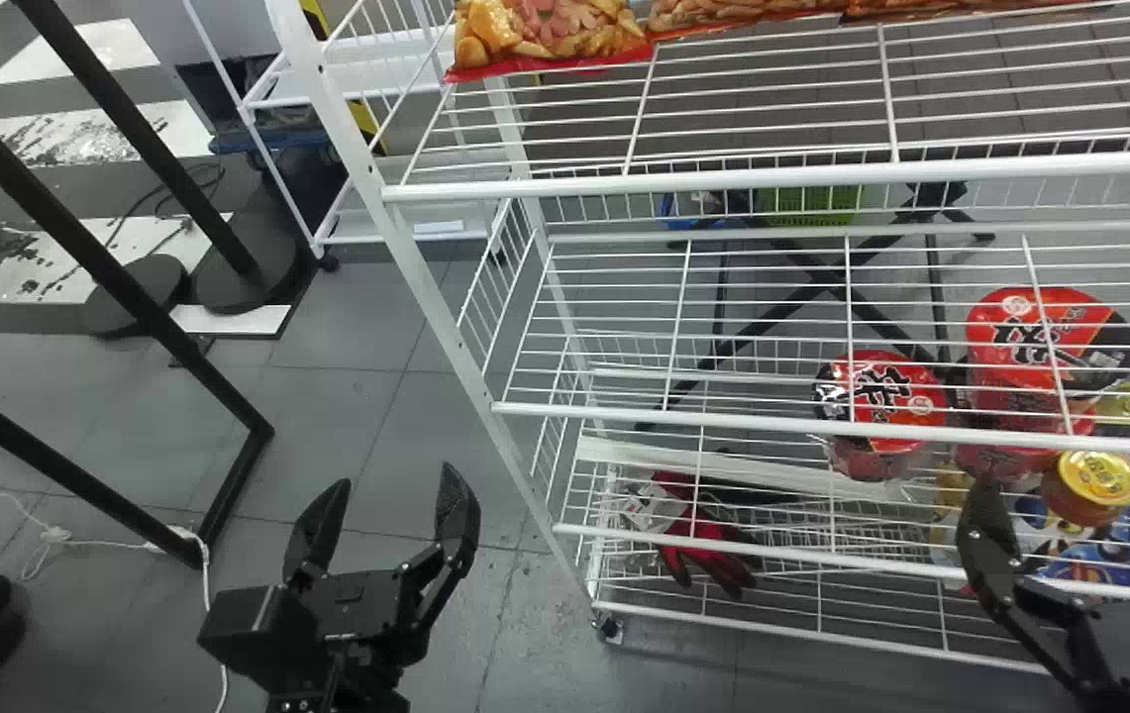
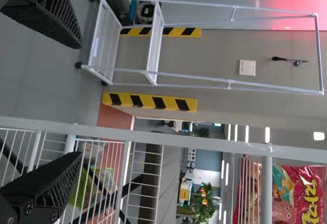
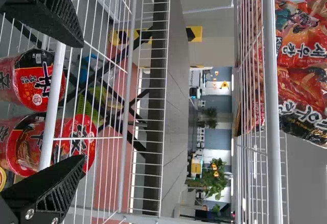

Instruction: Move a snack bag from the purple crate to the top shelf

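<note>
Snack bags (image 3: 301, 40) lie on the top shelf (image 1: 772, 177), forward of and above both arms; which is the task's bag, and its long axis, cannot be told. The left gripper (image 1: 387, 490), its fingers wide apart and empty, is nearer the leftmost bag (image 1: 550, 35). The right gripper (image 1: 1078, 482), likewise spread and empty, stands before noodle tubs (image 1: 881, 391) on a lower shelf. Placement may be complete.
</note>
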Robot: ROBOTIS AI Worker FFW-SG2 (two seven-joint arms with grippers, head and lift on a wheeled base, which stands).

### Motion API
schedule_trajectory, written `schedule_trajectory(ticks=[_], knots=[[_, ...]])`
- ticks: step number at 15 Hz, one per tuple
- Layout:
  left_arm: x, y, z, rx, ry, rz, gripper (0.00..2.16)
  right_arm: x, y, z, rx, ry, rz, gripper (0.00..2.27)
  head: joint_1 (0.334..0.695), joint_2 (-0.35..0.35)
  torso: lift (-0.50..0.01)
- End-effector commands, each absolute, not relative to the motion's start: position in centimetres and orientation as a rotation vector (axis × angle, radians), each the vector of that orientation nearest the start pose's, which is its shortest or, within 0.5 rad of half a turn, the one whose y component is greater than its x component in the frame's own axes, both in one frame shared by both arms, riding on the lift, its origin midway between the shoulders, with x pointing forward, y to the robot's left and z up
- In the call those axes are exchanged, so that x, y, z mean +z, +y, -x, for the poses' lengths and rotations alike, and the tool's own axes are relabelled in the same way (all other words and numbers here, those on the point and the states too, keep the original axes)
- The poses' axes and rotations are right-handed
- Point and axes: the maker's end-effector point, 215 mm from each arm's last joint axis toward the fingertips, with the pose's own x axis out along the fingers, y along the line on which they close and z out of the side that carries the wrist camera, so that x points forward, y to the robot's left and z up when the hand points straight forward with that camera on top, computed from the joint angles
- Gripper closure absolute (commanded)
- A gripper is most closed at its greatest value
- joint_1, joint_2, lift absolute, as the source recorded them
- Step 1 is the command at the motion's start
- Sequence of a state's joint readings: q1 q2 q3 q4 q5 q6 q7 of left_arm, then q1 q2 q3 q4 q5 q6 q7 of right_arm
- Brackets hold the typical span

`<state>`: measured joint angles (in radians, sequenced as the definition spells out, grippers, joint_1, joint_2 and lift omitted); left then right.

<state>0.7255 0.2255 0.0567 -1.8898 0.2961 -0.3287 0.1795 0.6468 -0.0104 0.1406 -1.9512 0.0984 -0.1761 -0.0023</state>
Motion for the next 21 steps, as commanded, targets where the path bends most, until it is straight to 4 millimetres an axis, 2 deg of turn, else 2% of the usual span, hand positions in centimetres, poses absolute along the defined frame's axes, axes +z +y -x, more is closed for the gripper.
schedule_trajectory(ticks=[1, 21], knots=[[-40.6, 34.1, -35.3, 0.186, 0.080, 0.060, 0.06, -39.4, -14.7, -38.2, 0.141, 0.082, 0.025, 0.02, 0.695, 0.296, -0.299], [-40.7, 33.9, -35.1, 0.184, 0.083, 0.059, 0.07, -37.7, -13.9, -37.6, 0.157, 0.020, 0.023, 0.01, 0.695, 0.305, -0.379]])
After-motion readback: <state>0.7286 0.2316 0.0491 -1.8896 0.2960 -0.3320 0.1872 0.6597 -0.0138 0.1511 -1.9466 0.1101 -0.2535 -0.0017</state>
